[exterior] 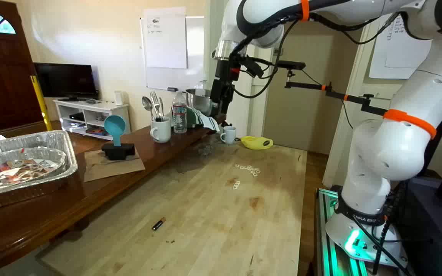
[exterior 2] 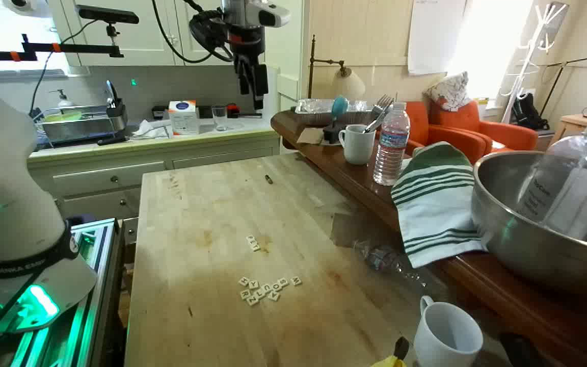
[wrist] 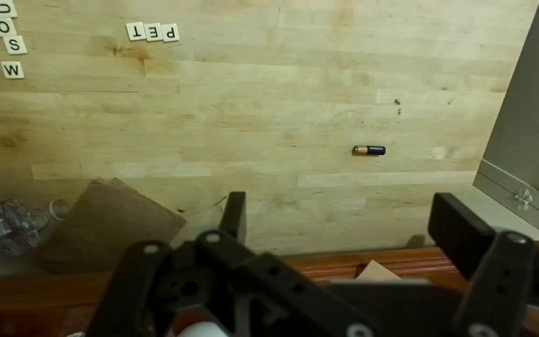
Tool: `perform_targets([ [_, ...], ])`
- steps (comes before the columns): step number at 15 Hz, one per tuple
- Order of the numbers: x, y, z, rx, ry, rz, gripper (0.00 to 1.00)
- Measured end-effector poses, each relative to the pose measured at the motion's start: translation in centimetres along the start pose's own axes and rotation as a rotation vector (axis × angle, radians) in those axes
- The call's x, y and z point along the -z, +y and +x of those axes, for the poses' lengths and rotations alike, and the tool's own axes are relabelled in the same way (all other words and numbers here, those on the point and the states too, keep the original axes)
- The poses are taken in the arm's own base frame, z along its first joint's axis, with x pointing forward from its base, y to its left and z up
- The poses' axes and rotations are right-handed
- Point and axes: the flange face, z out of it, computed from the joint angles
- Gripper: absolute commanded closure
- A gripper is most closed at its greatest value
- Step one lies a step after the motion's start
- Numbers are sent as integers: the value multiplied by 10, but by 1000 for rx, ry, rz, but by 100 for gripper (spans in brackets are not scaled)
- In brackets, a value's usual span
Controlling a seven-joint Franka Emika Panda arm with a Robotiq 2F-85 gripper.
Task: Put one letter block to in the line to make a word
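Three small cream letter tiles in a short line [wrist: 153, 32] read PET, upside down in the wrist view. The line also shows in both exterior views [exterior: 236, 185] [exterior 2: 253, 243]. A loose cluster of several letter tiles [exterior 2: 268, 290] lies beside the line, also in an exterior view [exterior: 248, 168]. In the wrist view, an S tile [wrist: 15, 45], an O tile [wrist: 4, 26] and a W or M tile [wrist: 12, 70] show at the left edge. My gripper [wrist: 339, 199] is open and empty, high above the table, away from the tiles; it shows in both exterior views [exterior: 221, 109] [exterior 2: 252, 99].
A battery [wrist: 369, 150] lies on the wooden table. A raised dark wood ledge [exterior: 148, 153] runs along one side, with a cutlery mug [exterior: 161, 130], a water bottle [exterior 2: 393, 145] and a steel bowl [exterior 2: 543, 244]. A white mug [exterior 2: 449, 334] and a yellow object [exterior: 256, 143] stand at one end.
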Motion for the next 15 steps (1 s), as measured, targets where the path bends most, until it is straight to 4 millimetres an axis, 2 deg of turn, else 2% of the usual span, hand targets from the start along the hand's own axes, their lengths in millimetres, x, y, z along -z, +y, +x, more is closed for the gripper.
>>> perform_targets([
  [8,0,0,0,0,0,0,0],
  [10,1,7,2,-16,12,-9,0],
  [12,1,28,9,-68,58,-33,0],
  [15,-3,79,17,-168,131,-81,0],
])
